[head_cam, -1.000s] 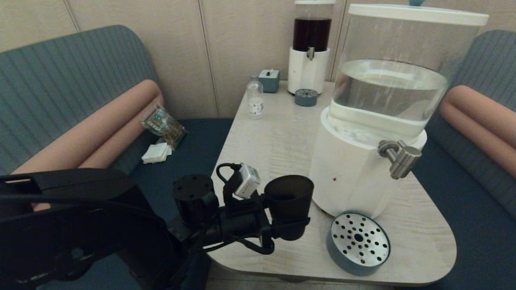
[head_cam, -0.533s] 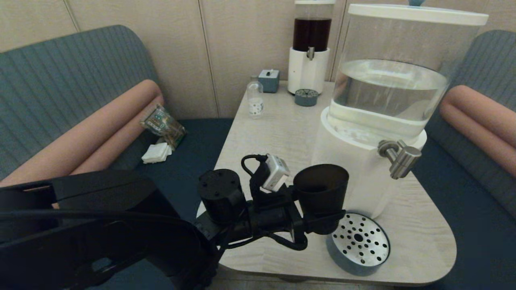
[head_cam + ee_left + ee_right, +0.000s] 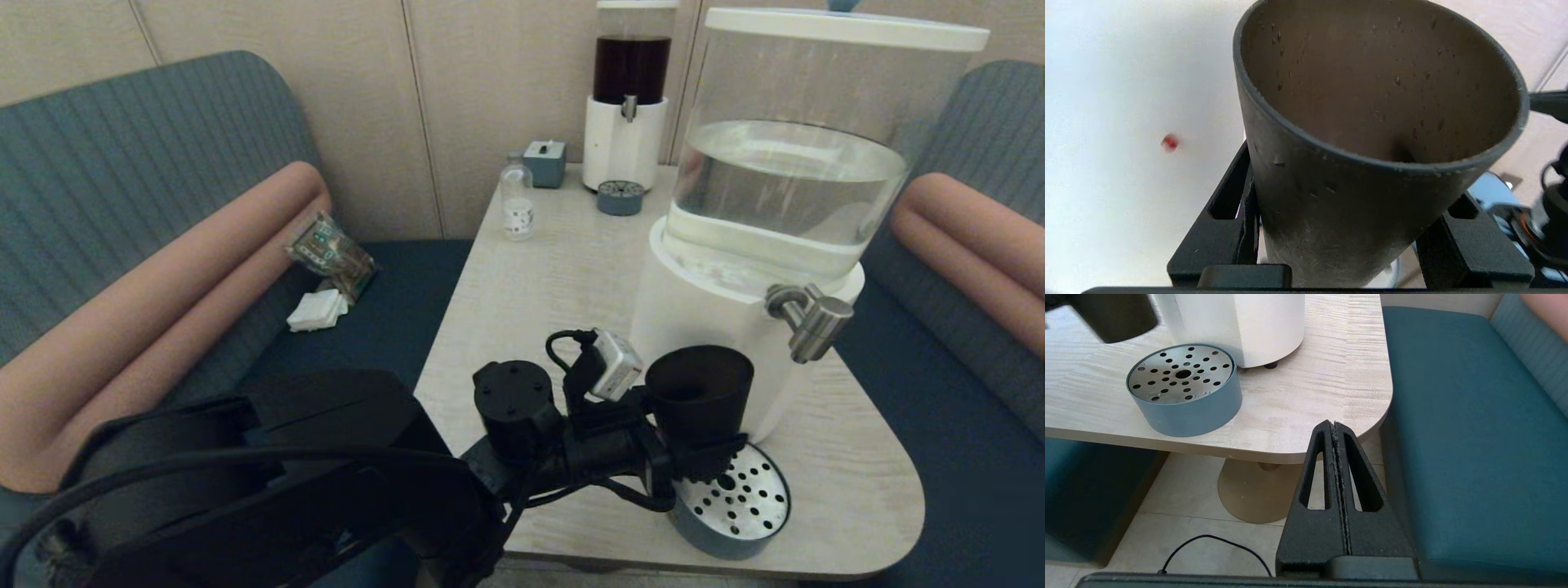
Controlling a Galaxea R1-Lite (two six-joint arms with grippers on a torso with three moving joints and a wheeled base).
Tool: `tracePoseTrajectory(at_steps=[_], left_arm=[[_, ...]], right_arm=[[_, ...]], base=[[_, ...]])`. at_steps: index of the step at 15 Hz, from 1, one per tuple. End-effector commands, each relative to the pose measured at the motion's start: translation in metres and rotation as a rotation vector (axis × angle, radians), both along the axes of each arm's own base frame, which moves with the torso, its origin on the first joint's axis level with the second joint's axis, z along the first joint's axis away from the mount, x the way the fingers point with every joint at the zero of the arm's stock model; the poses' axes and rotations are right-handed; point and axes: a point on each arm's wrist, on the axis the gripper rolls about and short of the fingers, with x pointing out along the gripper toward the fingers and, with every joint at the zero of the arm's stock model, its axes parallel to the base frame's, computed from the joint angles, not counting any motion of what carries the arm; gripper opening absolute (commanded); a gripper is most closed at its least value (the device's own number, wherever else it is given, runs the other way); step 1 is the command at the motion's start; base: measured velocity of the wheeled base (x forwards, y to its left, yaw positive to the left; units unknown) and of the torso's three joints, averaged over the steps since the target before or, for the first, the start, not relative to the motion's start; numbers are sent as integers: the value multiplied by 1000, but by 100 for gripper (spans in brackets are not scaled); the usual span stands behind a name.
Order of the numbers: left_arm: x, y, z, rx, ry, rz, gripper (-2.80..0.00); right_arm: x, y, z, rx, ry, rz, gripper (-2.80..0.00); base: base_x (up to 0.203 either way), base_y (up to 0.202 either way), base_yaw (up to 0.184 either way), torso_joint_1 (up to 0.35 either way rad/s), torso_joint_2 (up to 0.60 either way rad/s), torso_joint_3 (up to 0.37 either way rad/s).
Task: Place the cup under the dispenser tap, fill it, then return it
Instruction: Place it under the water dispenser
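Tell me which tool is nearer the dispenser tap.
Left. The left tool holds the cup just beside the dispenser tap; the right tool hangs below the table edge.

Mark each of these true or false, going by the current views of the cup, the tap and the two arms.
1. The left tool grips the cup. True.
2. The cup stands directly under the dispenser tap. False: in the head view it is carried to the tap's left, above the far left edge of the drip tray.
3. The cup is full of water. False: the left wrist view shows only droplets on its inside wall.
4. The right tool is shut and holds nothing, off the table's edge. True.
5. Water runs from the tap. False: no stream shows.
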Motion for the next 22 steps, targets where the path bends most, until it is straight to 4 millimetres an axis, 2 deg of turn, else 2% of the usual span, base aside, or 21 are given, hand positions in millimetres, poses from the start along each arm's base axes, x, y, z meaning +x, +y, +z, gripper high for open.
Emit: tracePoseTrajectory(at_steps=[1,6,12,22], left_arm=[[1,-14,-13,-1,2,-21,-280],[0,-27,-31,12,19,-34,-280],[9,-37,-42,-2,16,-33,-280],[16,-46,-47,-25,6,-36,-280]], right_arm=[[0,0,0,-1,0,1,-280],[0,0,0,0,2,-1,-280],[0,0,0,0,0,1,-280],[0,0,0,0,0,1,-280]], base=[[0,0,0,0,0,0],[0,0,0,0,0,0],[0,0,0,0,0,0],[0,0,0,0,0,0]])
